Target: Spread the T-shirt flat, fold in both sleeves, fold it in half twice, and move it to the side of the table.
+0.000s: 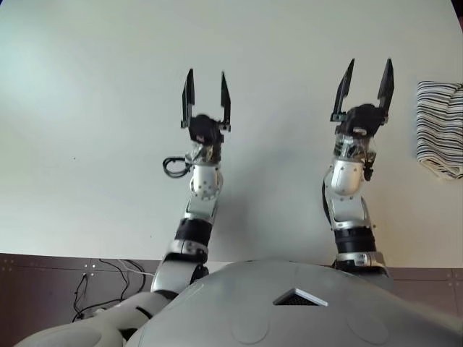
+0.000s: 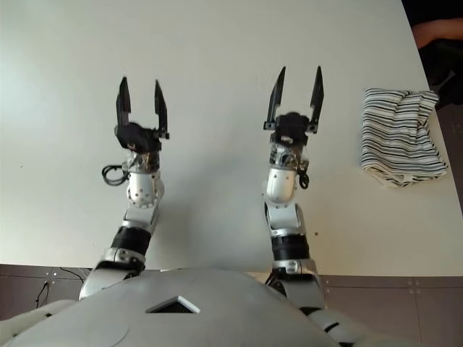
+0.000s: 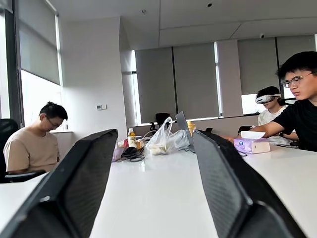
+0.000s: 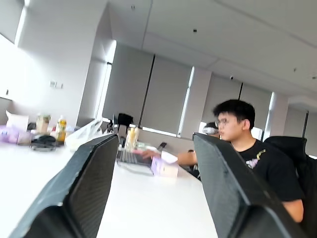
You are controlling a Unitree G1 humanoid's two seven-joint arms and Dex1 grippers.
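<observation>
Left gripper (image 1: 207, 78) and right gripper (image 1: 370, 66) hover over the white table (image 1: 101, 108), fingers (image 1: 189, 94) spread, holding nothing. Folded striped T-shirt (image 2: 399, 137) lies well right of the right gripper, by the table's edge.

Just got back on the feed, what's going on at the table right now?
Nothing is being handled. The left gripper and right gripper are both open and empty over the middle of the white table. The striped T-shirt lies folded in a compact bundle near the table's right edge, apart from both grippers; the job looks about done.
</observation>
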